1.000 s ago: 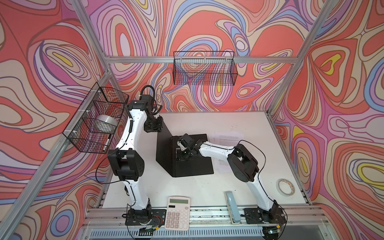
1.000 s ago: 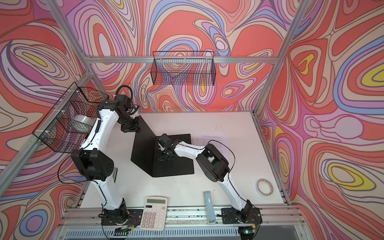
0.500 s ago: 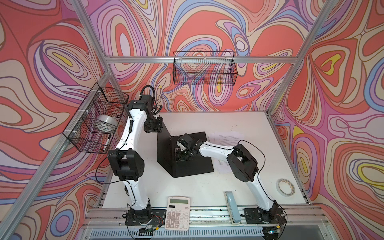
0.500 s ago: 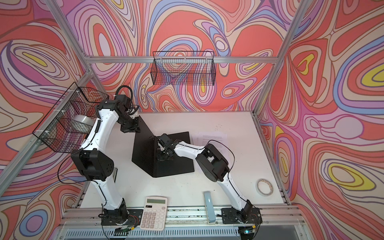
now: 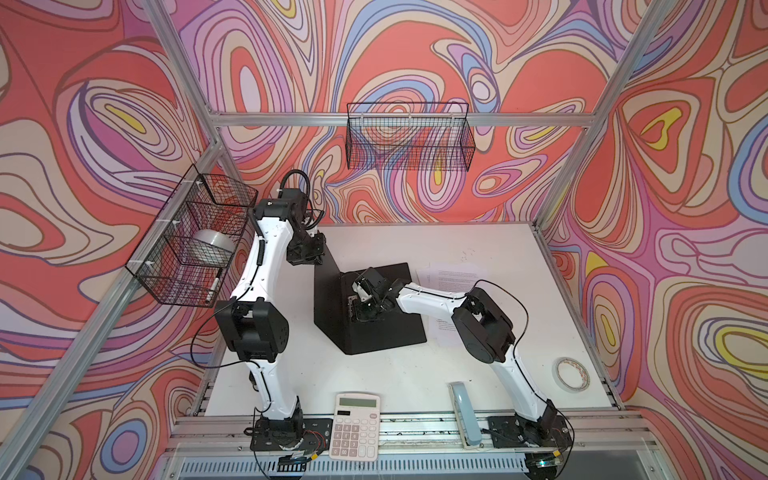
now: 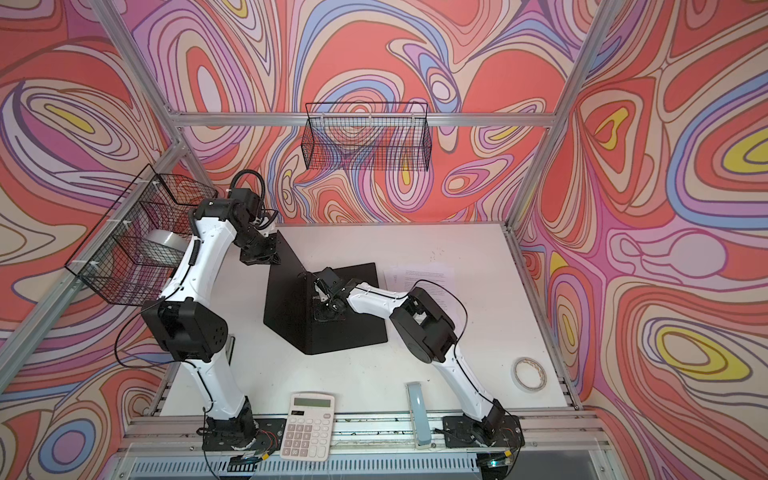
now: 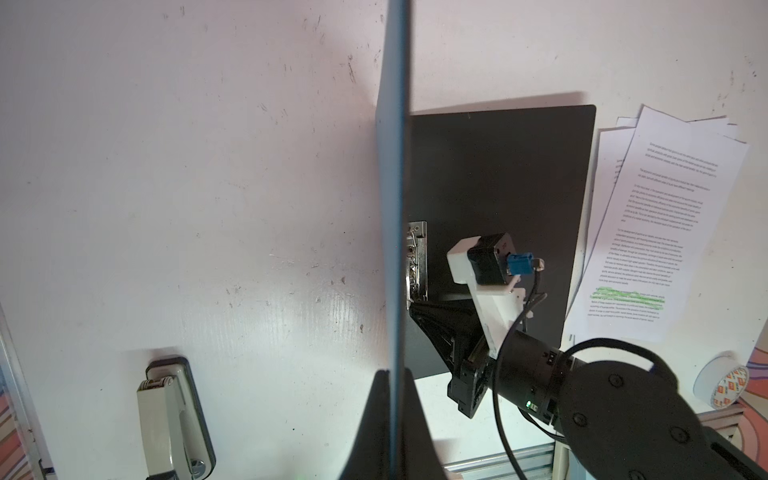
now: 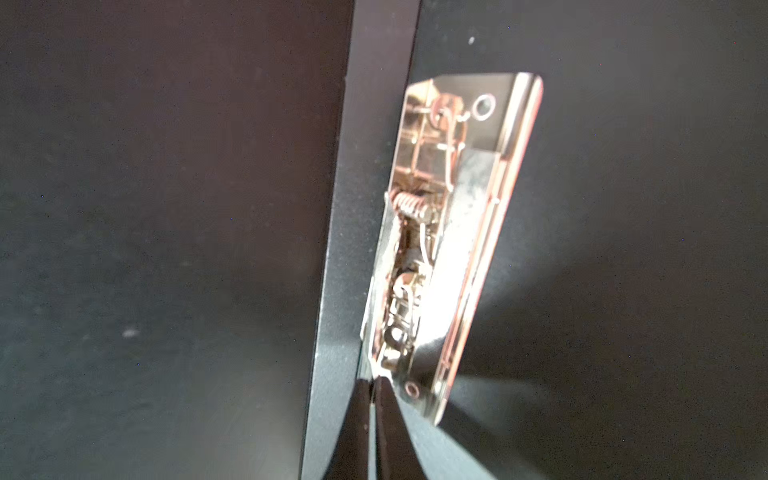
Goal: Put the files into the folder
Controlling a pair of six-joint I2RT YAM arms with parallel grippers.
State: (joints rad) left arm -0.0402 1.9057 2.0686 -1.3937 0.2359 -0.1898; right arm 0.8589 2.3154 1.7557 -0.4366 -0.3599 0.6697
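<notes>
Standing folder flap (image 7: pixel 395 208) inside left claw (image 7: pixel 392 374)

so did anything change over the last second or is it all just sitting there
the folder's flat cover shifted and turned slightly. the left gripper still pinches the folder by its raised cover, the right gripper stays shut with its tips at the metal clip, and the files still lie beside the folder, not in it.

In a top view the folder (image 5: pixel 386 332) sits mid-frame, papers (image 5: pixel 453 276) just right of it, calculator (image 5: pixel 355 426) below, tape roll (image 5: pixel 583 377) lower right.
</notes>
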